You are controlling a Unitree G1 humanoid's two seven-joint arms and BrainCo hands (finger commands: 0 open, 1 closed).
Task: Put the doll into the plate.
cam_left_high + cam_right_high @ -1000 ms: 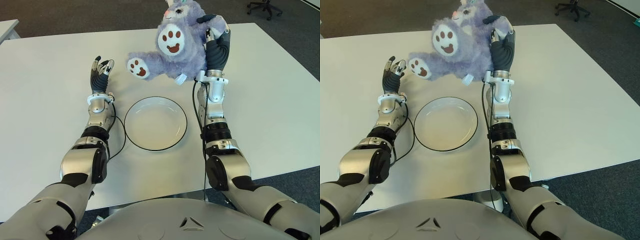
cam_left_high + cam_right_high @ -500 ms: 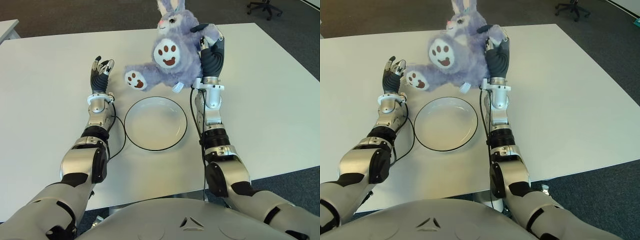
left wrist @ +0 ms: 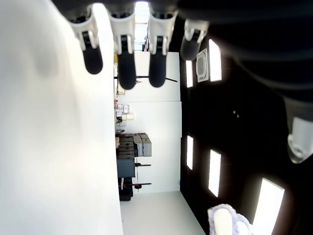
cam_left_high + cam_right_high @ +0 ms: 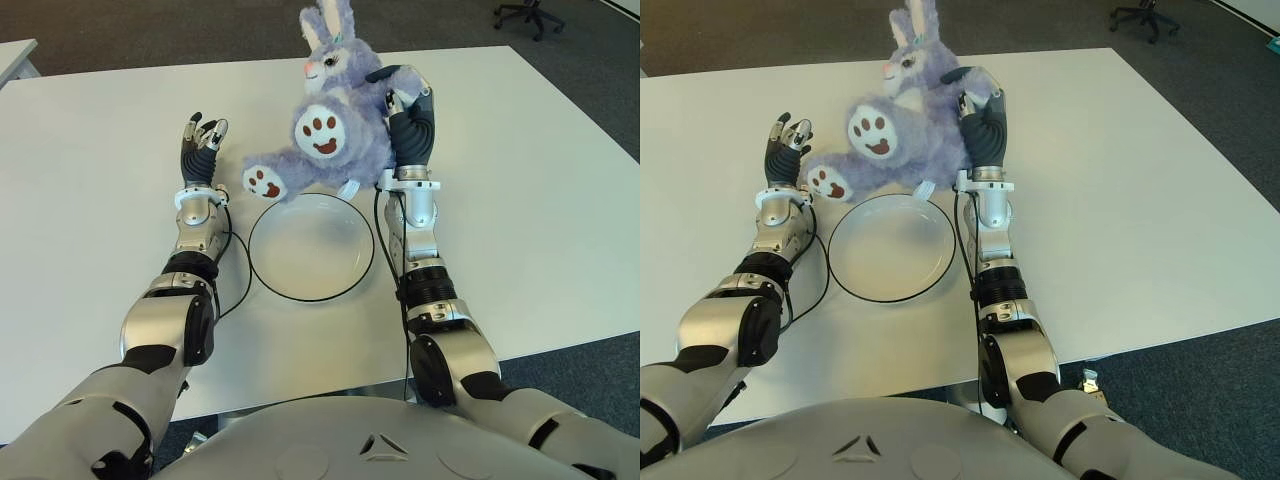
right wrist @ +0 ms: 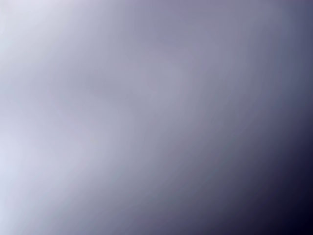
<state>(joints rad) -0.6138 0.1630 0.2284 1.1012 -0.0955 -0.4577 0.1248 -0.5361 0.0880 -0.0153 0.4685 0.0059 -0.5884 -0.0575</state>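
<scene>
The right hand (image 4: 405, 110) gripped the doll (image 4: 320, 135) just beyond the far rim of the plate (image 4: 311, 247); the left hand (image 4: 200, 140) was open beside it.

A large white table (image 4: 520, 170) is seen over dark grey carpet. One white plate (image 4: 311, 246) with a dark rim is laid flat on it near the front edge. Black cables (image 4: 238, 262) are trailed on the surface just beside the plate.

My right hand (image 4: 405, 110) is raised on the right, fingers curled in a grasp. My left hand (image 4: 200, 140) points up on the left, fingers loosely spread.
</scene>
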